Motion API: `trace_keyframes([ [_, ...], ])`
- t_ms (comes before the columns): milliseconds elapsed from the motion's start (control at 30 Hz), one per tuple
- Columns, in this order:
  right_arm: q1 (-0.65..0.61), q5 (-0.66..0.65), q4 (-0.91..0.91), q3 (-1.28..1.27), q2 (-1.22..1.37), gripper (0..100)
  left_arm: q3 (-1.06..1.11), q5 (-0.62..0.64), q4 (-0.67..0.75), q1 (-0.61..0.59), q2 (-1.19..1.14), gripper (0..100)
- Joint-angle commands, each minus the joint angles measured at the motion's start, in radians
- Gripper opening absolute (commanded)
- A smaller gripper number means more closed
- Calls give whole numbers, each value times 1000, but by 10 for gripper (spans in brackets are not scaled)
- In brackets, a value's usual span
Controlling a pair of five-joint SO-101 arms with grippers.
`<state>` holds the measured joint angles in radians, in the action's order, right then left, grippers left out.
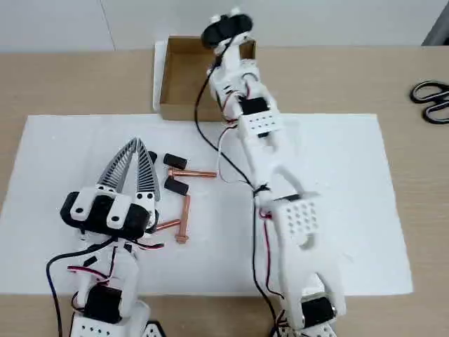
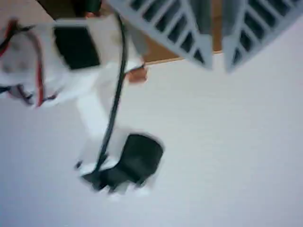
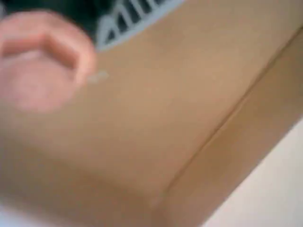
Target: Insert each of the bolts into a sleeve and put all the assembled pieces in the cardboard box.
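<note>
The cardboard box [image 1: 175, 111] stands at the back of the table. My right gripper [image 1: 223, 42] hangs over it at the end of the stretched arm. Close before the box floor [image 3: 180, 123], a blurred copper bolt [image 3: 38, 61] sits beside one grey finger [image 3: 132, 19], so the gripper seems shut on it. My left gripper [image 1: 138, 144] [image 2: 217, 64] rests over the white sheet, its grey tips together and holding nothing. Just right of it lie three black sleeves [image 1: 175, 161] [image 1: 176, 187] and three loose copper bolts [image 1: 193, 173] [image 1: 184, 217] [image 1: 167, 225].
A white paper sheet [image 1: 337, 210] covers the table's middle. Scissors [image 1: 431, 98] lie at the far right edge. The right arm [image 1: 280, 182] runs from the front edge to the box, and part of it [image 2: 85, 75] crosses the left wrist view.
</note>
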<state>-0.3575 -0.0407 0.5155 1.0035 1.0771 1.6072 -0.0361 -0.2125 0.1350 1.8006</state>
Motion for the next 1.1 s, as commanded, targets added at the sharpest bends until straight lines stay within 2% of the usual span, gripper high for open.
trace_keyframes([
  [0,-15,-8,139,373,128,241,-4,0,-5,-6,11,6],
  [67,-19,-6,211,488,182,247,-5,0,-5,-12,11,6],
  [133,-19,-5,266,585,208,229,-15,0,-5,-72,11,6],
  [267,-24,-5,387,681,200,186,-48,2,-6,-296,11,6],
  [367,-61,-9,553,678,137,188,-53,5,-6,-457,11,6],
  [500,-125,-9,736,674,77,220,-48,5,-6,-585,11,6],
  [633,-189,-9,829,678,76,231,-47,5,-29,-624,11,6],
  [900,-312,-5,1023,678,74,231,-47,6,-318,-624,11,6],
  [1067,-357,-5,1082,678,74,231,-47,64,-339,-624,11,6],
])
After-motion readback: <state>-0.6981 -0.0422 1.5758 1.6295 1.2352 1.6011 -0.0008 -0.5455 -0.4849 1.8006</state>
